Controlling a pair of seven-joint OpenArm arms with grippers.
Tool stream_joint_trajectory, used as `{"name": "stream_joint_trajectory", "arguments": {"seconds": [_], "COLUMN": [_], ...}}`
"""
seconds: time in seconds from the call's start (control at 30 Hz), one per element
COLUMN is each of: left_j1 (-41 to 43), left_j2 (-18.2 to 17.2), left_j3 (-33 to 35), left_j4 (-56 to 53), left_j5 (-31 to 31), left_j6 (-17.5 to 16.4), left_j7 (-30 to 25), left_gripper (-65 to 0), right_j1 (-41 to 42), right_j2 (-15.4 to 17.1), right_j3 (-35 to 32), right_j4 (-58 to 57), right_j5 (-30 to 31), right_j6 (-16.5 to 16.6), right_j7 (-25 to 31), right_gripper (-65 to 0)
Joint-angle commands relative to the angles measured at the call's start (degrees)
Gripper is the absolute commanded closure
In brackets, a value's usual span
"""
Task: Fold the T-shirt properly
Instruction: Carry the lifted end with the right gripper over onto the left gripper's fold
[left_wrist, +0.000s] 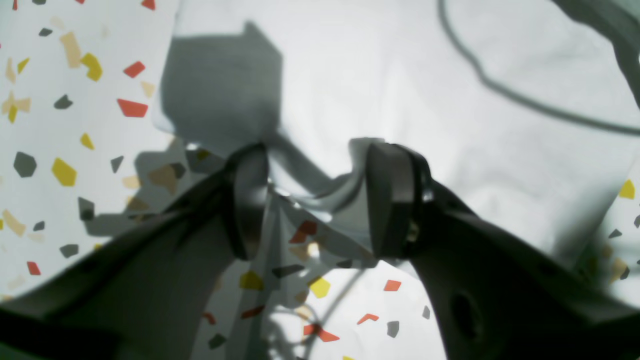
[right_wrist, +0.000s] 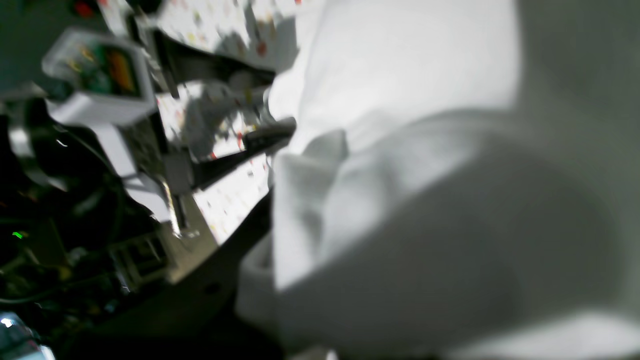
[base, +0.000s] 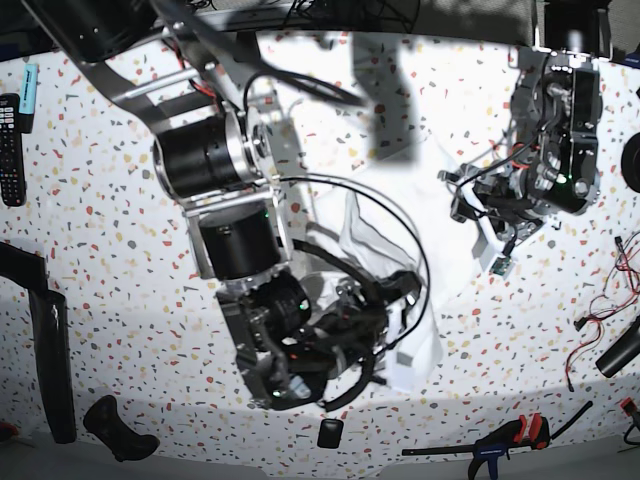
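Left gripper (left_wrist: 320, 200) was part open above the white T-shirt (left_wrist: 400, 75) — right gripper's (right_wrist: 280, 210) grip on the cloth could not be told.

No text, label, brand, number or sign is legible in any view.

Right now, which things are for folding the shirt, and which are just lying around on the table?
For the job:
- T-shirt
- left gripper, part open above the shirt
- right gripper, on the shirt; jaws hidden

Just lying about:
- remote control
- blue and orange clamp
- red and black wires
- small black block
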Motion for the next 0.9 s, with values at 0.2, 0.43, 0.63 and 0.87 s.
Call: {"name": "stream_joint_trajectory", "arguments": {"seconds": [0.2,0.43,0.63,0.87], "left_j1": [-0.8,-0.8,-0.8,-0.8], "left_j2": [-0.4,-0.4,-0.4,-0.4], "left_j3": [-0.1,-0.1,-0.1,-0.1], "left_j4": [1.0,1.0,1.0,1.0], "left_j5": [-0.5,-0.5,-0.5,-0.5], "left_j6": [0.0,0.0,0.0,0.0], "left_j7": [-0.9,-0.9,-0.9,-0.9], "left_gripper": [-30.5,-30.5,-30.5,-30.5], "right_j1": [2.3,2.3,2.3,2.4], "right_j2": [-0.4,-0.4,-0.4,-0.4], "right_j3": [-10.2,-19.2,-20.5,-20.5], "right_j4": [0.9,0.8,0.8,0.9], "right_j5": [6.2,13.7,13.8,23.9], "right_j6": [-0.1,-0.1,-0.1,-0.1], "right_j7": [0.5,0.5,0.5,0.4], "right_gripper": [0.0,0.0,0.0,-28.8]}}
